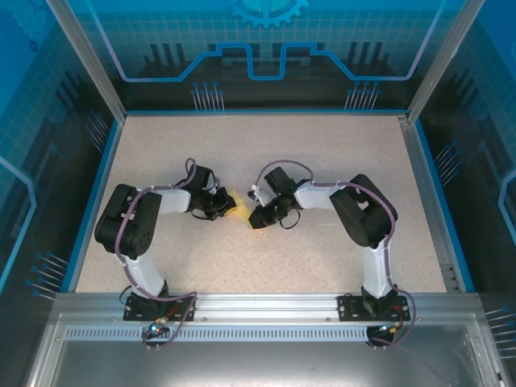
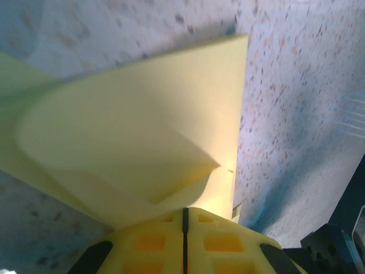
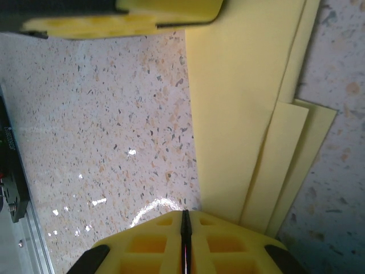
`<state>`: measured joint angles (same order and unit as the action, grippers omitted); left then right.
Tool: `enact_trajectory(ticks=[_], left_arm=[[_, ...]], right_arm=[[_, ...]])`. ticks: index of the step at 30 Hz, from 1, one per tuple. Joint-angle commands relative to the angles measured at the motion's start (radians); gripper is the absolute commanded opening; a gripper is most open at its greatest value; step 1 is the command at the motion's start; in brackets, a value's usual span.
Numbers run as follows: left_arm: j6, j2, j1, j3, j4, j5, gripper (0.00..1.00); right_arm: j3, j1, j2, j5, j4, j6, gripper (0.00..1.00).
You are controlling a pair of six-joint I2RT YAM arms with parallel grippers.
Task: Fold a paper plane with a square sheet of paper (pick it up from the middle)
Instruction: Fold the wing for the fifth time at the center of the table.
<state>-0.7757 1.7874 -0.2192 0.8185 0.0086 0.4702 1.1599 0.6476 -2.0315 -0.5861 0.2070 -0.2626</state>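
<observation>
Near the middle of the table, the left gripper is at the curled, folded yellow paper; the right gripper, fingers together, meets its layered edge.

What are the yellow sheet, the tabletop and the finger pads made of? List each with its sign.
Yellow sheet: thin matte paper; it holds sharp folded layers and curls softly where lifted.
Tabletop: speckled beige stone-look surface, probably laminate; glossy, with light glints.
Finger pads: yellow moulded plastic, likely; recessed square pockets, dull finish.
</observation>
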Motion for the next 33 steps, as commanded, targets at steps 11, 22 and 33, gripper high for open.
enact_trajectory(ticks=[11,22,33], left_arm=[[0.071,0.073,0.138,0.073,-0.03,-0.156,0.08],[0.111,0.001,0.239,0.077,-0.016,-0.133,0.1],[0.017,-0.293,0.08,-0.047,-0.002,-0.123,0.13]], right_arm=[[-0.081,-0.007,-0.029,0.092,0.133,-0.042,0.1],[-0.083,-0.006,-0.024,0.097,0.117,-0.058,0.1],[-0.079,-0.006,-0.021,0.092,0.102,-0.081,0.1]])
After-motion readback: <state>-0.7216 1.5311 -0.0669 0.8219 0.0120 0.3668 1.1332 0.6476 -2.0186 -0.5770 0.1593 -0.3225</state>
